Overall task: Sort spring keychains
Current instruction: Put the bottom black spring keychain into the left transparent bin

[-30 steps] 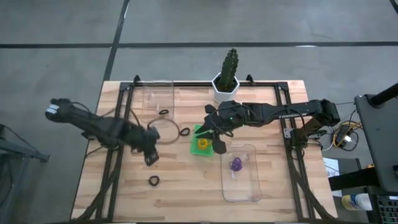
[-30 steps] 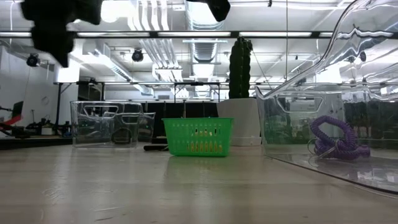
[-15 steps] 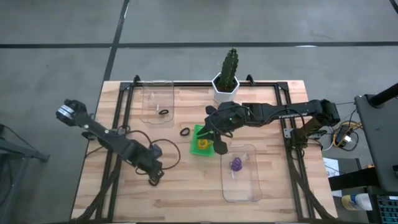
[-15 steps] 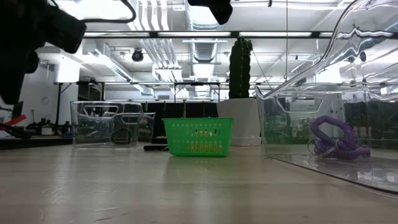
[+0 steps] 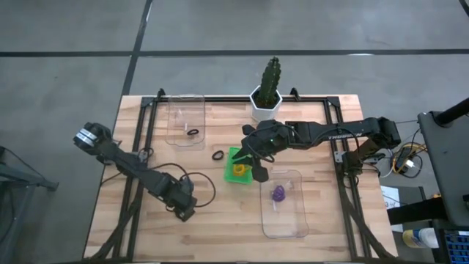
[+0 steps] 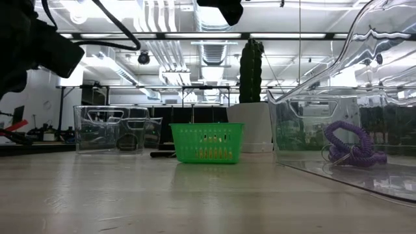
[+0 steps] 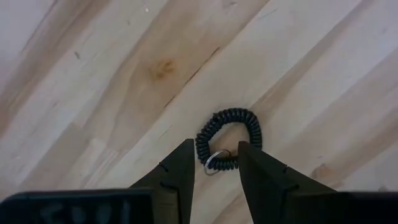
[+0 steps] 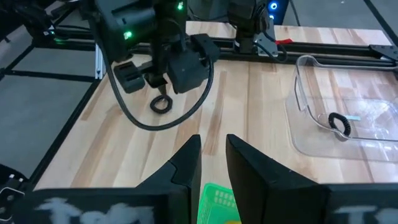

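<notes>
Over the last second we saw the left gripper [image 5: 185, 207] move a short way forward and down over the left part of the table, and it now sits directly over the loose black spring keychain [image 7: 227, 140] that lay there alone. In the left wrist view its fingers [image 7: 176, 177] stand apart, one on each side of the coil's near edge, not yet pinching it. We judge this as the approach for a pick, with the grasp still to come. That keychain is a small black coiled loop, not quite round, with a little metal split ring [image 7: 213, 160] at the end nearest the fingers; it lies flat on the bare wooden table [image 5: 322, 227]. The right gripper [image 5: 258, 170] has not moved across the frames; it hangs over the green basket [image 5: 237, 173], which holds a yellow-orange coil, and its fingers [image 8: 185, 163] show a narrow gap with nothing between them. A purple spring keychain [image 5: 279, 193] lies in the clear bin [image 5: 286, 227] at front right, one black keychain [image 5: 193, 133] is in the clear bin [image 5: 183, 110] at the back left, and another black keychain [image 5: 218, 155] lies loose just left of the basket. So sorting looks partly done, with two black loops left on the table.
</notes>
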`<state>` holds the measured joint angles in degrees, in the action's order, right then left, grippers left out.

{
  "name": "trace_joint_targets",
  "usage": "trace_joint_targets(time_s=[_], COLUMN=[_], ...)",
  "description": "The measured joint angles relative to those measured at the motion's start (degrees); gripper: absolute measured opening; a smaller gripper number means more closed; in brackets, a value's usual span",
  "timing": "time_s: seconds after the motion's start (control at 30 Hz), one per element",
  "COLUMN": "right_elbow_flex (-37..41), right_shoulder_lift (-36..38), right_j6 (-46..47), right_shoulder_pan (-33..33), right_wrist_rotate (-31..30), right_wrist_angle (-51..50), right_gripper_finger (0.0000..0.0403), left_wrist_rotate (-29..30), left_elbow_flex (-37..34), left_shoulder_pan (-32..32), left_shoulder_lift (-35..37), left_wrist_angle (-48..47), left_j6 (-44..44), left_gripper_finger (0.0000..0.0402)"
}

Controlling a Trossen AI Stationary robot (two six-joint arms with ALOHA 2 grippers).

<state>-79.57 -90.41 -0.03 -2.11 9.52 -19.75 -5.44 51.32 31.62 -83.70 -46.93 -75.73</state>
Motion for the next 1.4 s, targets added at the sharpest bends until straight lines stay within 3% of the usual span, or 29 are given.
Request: trace_joint_targets(time_s=[0.2,1.4], right_elbow_flex=[0.0,2.2], right_shoulder_lift=[0.0,0.65], right_j6=[-0.01,0.04], right_shoulder_pan=[0.0,-0.15], right_wrist_rotate=[0.0,0.0], right_wrist_angle=[-0.04,-1.12], right_gripper_finger=[0.0063,0.0084], left_wrist_rotate=[-2.5,-2.98], left_elbow_flex=[0.01,-2.63], left_shoulder_pan=[0.69,2.1], left_shoulder_lift=[-2.69,-8.9], left_wrist_angle=[0.11,3.65], left_j6=[0.01,-1.09], left_gripper_finger=[0.0115,0.0115])
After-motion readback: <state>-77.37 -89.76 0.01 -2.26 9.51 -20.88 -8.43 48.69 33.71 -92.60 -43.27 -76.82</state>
